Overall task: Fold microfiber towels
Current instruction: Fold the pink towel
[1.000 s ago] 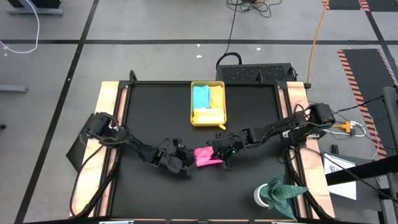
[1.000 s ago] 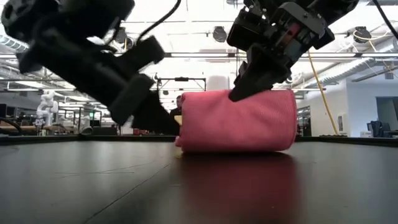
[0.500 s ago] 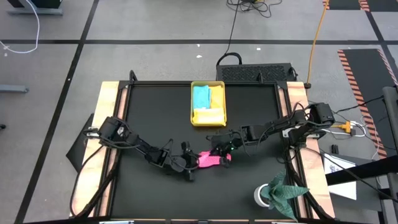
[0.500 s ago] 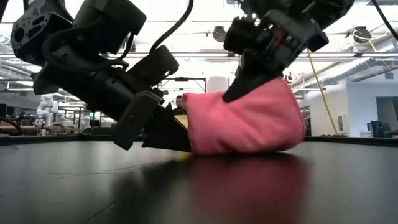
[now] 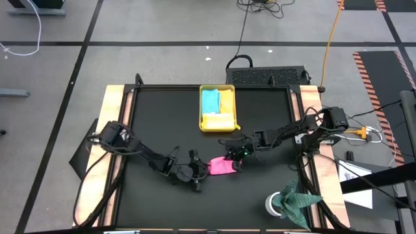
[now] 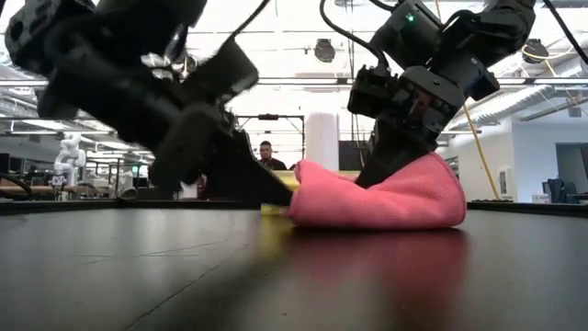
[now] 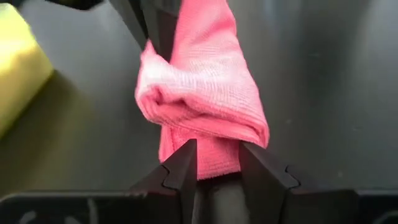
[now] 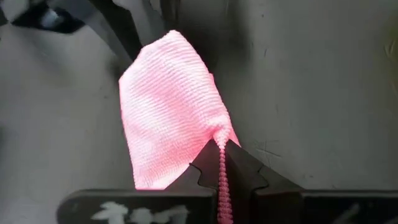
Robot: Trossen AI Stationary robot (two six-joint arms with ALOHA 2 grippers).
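Note:
The pink towel (image 5: pixel 221 167) lies bunched in a low folded mound on the black table (image 5: pixel 156 117), near its middle front; it also shows in the low view (image 6: pixel 386 198). My left gripper (image 5: pixel 199 173) reaches it from the table's left and is open at its near-left end (image 7: pixel 216 149). My right gripper (image 5: pixel 235 156) comes from the right and is shut on its far-right edge (image 8: pixel 221 146). The light blue towel (image 5: pixel 210 101) and the yellow towel (image 5: pixel 220 121) lie in the yellow tray (image 5: pixel 229 88). The orange towel does not show. My left gripper holds its two fingers apart at the end of the bunched pink towel (image 7: pixel 211 163), several layers thick. The fingers come almost level from the table's left, low over the table. The towel rests on the table. My right gripper pinches a thin hemmed edge of the pink towel (image 8: pixel 219 138) between its closed fingertips (image 8: pixel 205 163). The fingers slant down from the table's right and far side (image 6: pixel 390 161). The towel spreads away from the fingers and lies on the table.
The yellow tray stands at the far middle of the table. A green-leaved plant stands in a white pot at the near right corner. The two grippers stand close together over the towel. A person (image 6: pixel 267 154) shows in the room beyond.
My left gripper has gone toward the table's right, up against the pink towel's left end. My right gripper has drawn a little toward the far right. The towel has sunk from a plump roll into a lower mound and slid slightly toward the right.

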